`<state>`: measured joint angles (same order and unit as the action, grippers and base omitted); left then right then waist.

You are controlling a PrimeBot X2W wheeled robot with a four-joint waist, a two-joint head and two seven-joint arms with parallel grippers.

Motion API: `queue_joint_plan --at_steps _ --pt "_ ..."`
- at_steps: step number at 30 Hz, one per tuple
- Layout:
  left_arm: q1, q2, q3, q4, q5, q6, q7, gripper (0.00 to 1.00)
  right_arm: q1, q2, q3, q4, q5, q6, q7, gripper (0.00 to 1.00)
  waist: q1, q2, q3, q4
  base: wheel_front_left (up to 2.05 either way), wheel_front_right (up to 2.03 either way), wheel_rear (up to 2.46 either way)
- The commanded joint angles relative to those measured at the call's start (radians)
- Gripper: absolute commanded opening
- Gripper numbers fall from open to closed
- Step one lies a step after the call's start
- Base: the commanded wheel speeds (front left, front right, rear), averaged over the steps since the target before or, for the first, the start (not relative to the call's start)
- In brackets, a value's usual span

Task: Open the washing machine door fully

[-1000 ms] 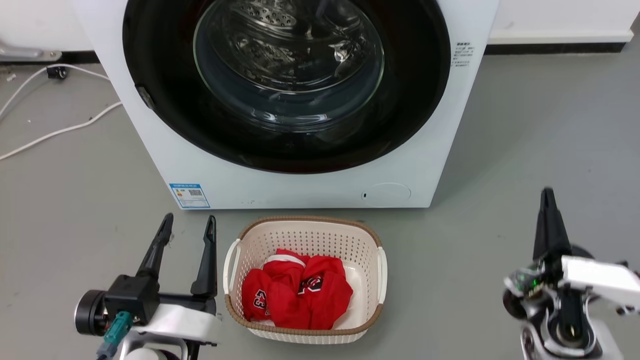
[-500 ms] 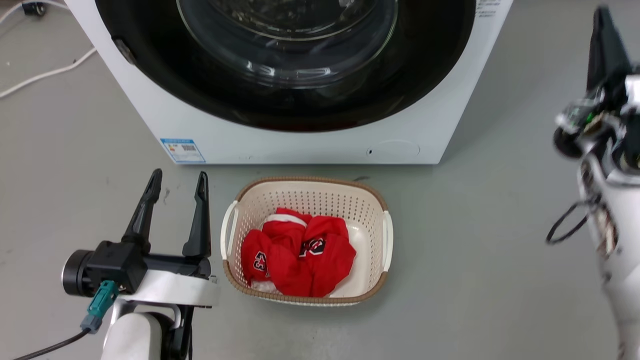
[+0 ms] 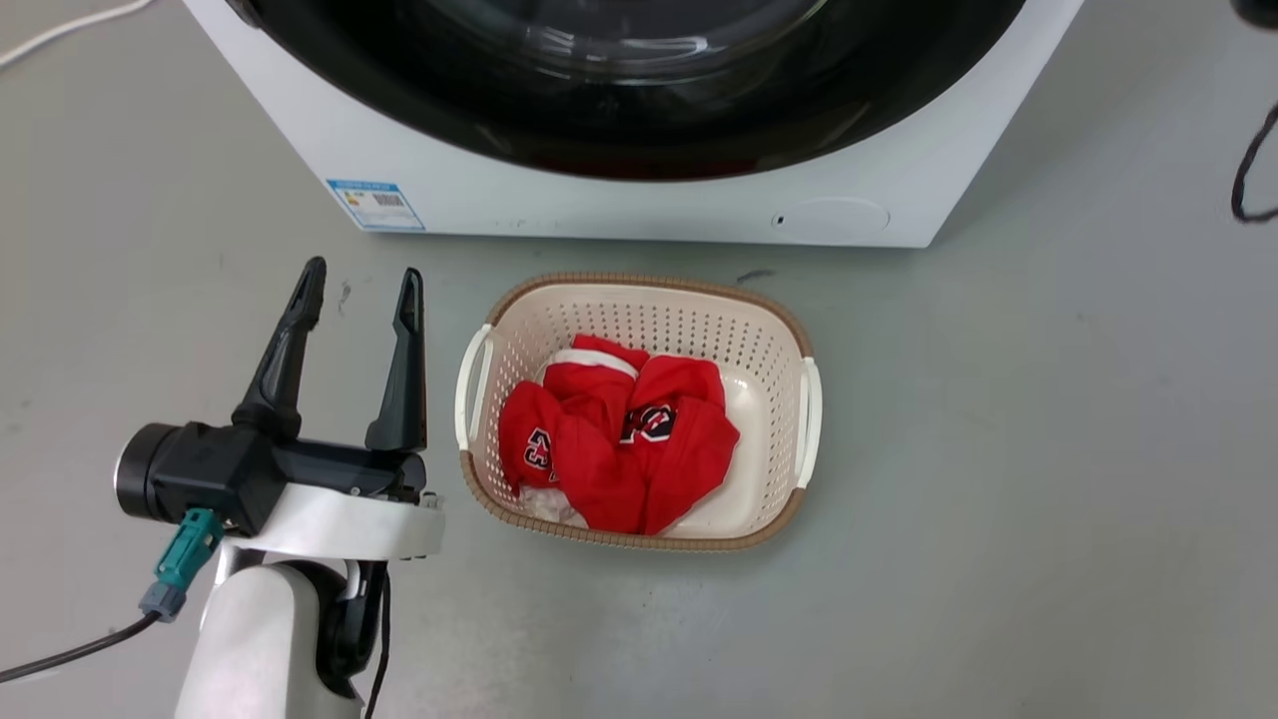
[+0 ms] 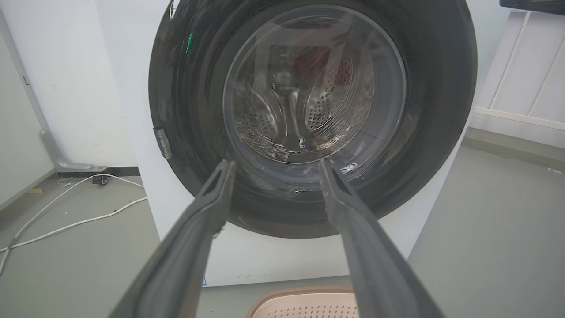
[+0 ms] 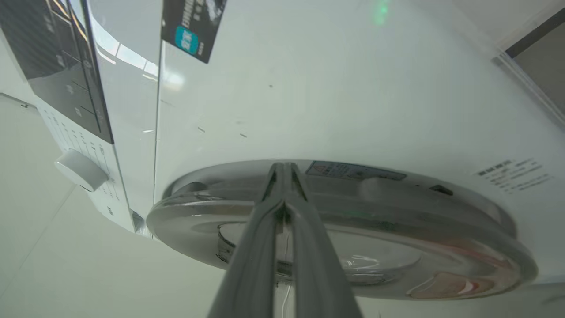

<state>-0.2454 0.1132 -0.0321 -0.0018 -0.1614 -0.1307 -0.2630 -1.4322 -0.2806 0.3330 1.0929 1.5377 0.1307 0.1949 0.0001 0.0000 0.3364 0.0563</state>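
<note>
The washing machine (image 3: 599, 205) is a white box at the top of the head view, and the black lower arc of the washing machine door (image 3: 639, 140) lies against its front. In the left wrist view the door (image 4: 185, 132) faces me, with the steel drum visible through its glass bowl. My left gripper (image 3: 359, 285) hovers open and empty over the floor, left of the basket, its fingers pointing at the door (image 4: 277, 164). My right gripper (image 5: 282, 167) is shut on nothing, with its tips at the door's rim (image 5: 397, 212), seen edge-on; I cannot tell whether they touch.
A cream basket (image 3: 639, 285) holding red clothes (image 3: 619, 449) stands on the grey floor just in front of the machine. White cables (image 4: 66, 225) lie on the floor to the machine's left. A control panel with a knob (image 5: 81, 170) sits above the door.
The head camera has tilted down, so the machine slid up the picture. My right arm rose and left the head view at the upper right. The left gripper stays open beside the basket.
</note>
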Motion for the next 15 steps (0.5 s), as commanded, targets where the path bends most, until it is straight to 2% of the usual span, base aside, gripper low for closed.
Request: queue_joint_plan --at_steps 1,7,15 --pt "-0.015 0.002 0.000 -0.007 0.000 0.000 -0.002 1.00 -0.029 0.009 0.015 0.028 -0.015 0.000 0.018 0.00 -0.0001 0.0000 0.021 0.008 0.00 0.00 0.00" --pt "-0.040 0.005 0.000 -0.018 -0.009 0.000 -0.002 1.00 -0.181 0.039 0.075 0.161 -0.078 0.000 0.081 0.00 -0.0001 0.0000 0.069 0.018 0.00 0.00 0.00" --pt "-0.063 0.005 -0.007 -0.018 -0.015 0.000 -0.002 1.00 -0.225 0.043 0.113 0.196 -0.131 0.000 0.147 0.00 -0.0001 0.0000 0.104 0.027 0.00 0.00 0.00"
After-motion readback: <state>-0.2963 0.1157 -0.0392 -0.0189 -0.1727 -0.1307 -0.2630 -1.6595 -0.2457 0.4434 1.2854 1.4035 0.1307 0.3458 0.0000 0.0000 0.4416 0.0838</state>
